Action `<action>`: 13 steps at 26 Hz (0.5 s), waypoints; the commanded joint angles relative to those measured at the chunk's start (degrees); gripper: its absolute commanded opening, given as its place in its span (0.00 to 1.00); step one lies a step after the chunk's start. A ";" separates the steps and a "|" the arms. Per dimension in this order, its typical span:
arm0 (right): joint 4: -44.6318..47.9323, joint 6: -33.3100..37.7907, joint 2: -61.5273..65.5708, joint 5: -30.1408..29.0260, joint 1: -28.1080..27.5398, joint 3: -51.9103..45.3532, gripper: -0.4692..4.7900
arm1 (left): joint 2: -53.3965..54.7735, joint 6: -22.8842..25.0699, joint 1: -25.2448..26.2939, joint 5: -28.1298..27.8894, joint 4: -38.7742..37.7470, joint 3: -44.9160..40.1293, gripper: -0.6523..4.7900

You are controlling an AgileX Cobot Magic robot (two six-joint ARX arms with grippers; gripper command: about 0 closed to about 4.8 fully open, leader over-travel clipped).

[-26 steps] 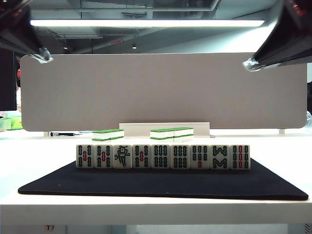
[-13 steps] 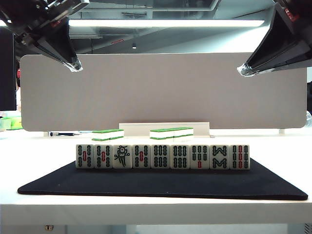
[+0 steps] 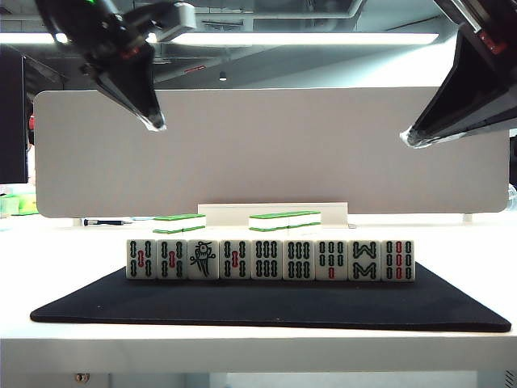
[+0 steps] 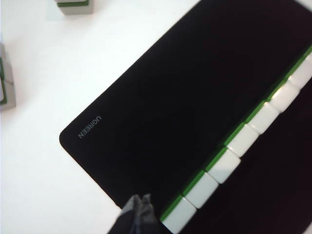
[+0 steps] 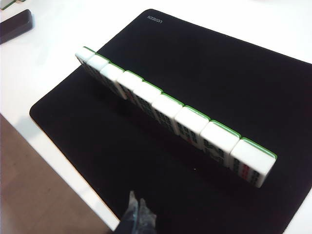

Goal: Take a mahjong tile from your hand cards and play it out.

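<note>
The hand cards (image 3: 270,259) stand upright in one row on a black mat (image 3: 266,305), faces toward the exterior camera. The mahjong tile (image 3: 203,259) with the black bird is third from the left. My left gripper (image 3: 153,123) hangs shut and empty high above the row's left part. My right gripper (image 3: 412,139) hangs shut and empty high above the right end. In the left wrist view the left gripper (image 4: 139,202) sits over the mat's side edge beside the green backs of the hand cards (image 4: 241,139). In the right wrist view the right gripper (image 5: 136,204) is over the mat's front edge, short of the hand cards (image 5: 168,109).
Flat green-and-white tile stacks (image 3: 179,222) (image 3: 284,220) lie behind the mat. A grey board (image 3: 266,153) stands across the back. The table's front edge (image 3: 258,356) is close to the mat. A dark object (image 5: 14,24) lies off the mat's far corner.
My left gripper has swung down and to the right, from the upper left corner to above the left tiles. My right gripper has sunk a little. The tiles have not moved.
</note>
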 commanded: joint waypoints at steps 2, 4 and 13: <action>0.55 -0.33 -0.11 0.00 -0.04 0.24 0.09 | 3.08 7.04 -3.30 -4.92 -3.26 2.73 0.11; 0.52 -0.33 -0.11 0.02 -0.04 0.24 0.09 | 4.00 8.09 -4.90 -6.49 -2.99 2.86 0.11; -1.14 -0.35 -0.11 0.87 -0.04 0.24 0.09 | 10.25 8.66 -12.48 -7.65 -2.93 2.82 0.13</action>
